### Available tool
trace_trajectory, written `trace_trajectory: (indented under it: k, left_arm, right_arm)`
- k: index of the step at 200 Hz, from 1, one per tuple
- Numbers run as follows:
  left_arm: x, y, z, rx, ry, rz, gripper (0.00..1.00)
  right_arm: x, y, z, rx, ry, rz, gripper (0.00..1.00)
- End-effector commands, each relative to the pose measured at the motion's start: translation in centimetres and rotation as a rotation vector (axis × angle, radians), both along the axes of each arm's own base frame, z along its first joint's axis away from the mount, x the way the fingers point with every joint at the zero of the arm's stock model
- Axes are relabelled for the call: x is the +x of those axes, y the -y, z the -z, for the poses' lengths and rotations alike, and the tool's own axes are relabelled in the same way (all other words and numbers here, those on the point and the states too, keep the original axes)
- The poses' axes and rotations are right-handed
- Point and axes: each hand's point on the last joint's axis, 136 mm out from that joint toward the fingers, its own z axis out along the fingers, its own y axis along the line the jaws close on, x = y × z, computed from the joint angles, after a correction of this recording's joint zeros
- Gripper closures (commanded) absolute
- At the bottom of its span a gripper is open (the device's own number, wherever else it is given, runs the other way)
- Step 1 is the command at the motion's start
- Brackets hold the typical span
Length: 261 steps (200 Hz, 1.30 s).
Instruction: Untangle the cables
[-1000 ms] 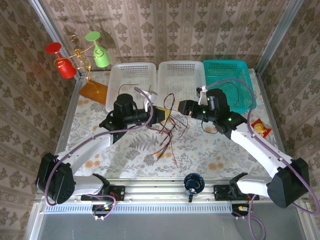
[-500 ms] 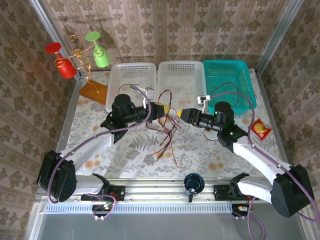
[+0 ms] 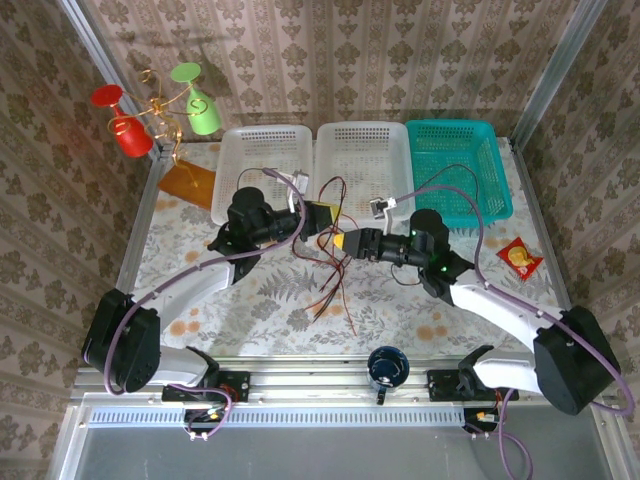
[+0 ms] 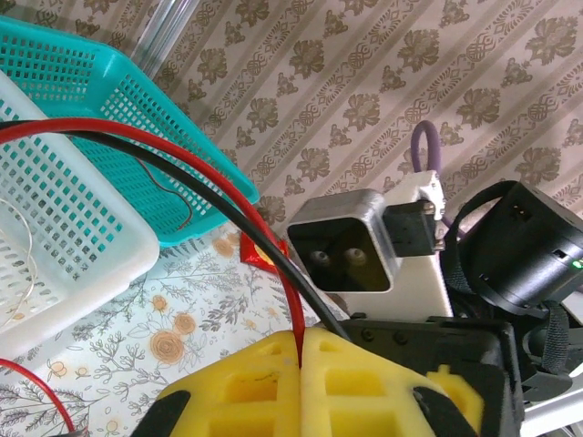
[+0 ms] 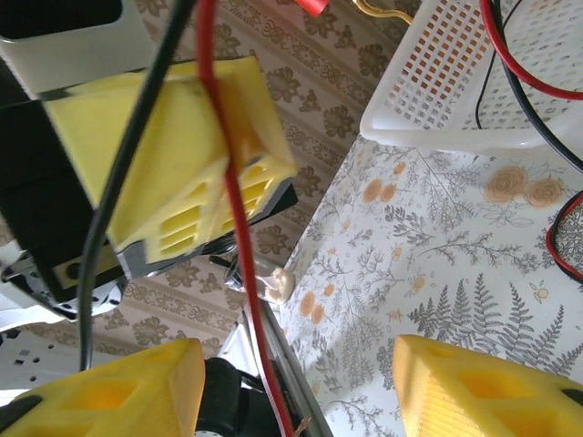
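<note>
Cables, thin, red and black, tangled

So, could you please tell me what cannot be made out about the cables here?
- Top view: cables overlap in a bundle, too thin to trace singly.
- Left wrist view: red cable and black cable run off the left edge, ends unseen.
- Right wrist view: whether the right claw touches the blurred red cable.

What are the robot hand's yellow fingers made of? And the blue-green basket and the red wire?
The yellow fingers look like dull moulded plastic, with square hollows in them. The blue-green basket looks like smooth, hard plastic, because its walls are a neat grid of little holes. The red wire has a shiny skin, probably plastic or rubber. It bends in a curve, and its inside is hidden.
</note>
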Motion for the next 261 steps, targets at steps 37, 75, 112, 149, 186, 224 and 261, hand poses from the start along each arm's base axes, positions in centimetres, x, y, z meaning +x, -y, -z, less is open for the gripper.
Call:
trace_trajectory:
  k: [37, 75, 112, 149, 186, 224, 261]
  left_arm:
    - [-0.5, -0.3, -1.8, -0.034, 0.045, -0.01, 1.0]
    - [-0.1, -1.0, -1.1, 0.02, 0.056, -0.057, 0.81]
    - [0.1, -1.6, -1.3, 0.014, 0.064, -0.077, 0.77]
    - [0.3, -2.5, -1.8, 0.021, 0.078, -0.11, 0.62]
    - [-0.8, -2.6, -1.7, 0.057, 0.064, -0.071, 0.52]
    - [-2.7, -2.4, 0.3, 0.109, 0.006, -0.004, 0.46]
    - [-4.2, -2.4, 2.0, 0.114, -0.035, 0.042, 0.46]
  right_arm:
    - [1.4, -3.1, -2.9, 0.042, 0.08, -0.052, 0.81]
    - [2.2, -1.5, -0.4, -0.11, 0.047, 0.055, 1.0]
    - [2.0, -0.4, 0.2, -0.153, 0.051, 0.087, 1.0]
    - [1.9, -0.2, 0.7, -0.201, 0.052, 0.081, 1.0]
    - [1.9, 0.0, 0.8, -0.229, 0.06, 0.08, 1.0]
    - [2.0, -0.2, 0.5, -0.227, 0.069, 0.073, 1.0]
    - [2.2, -0.4, 0.6, -0.238, 0.07, 0.066, 1.0]
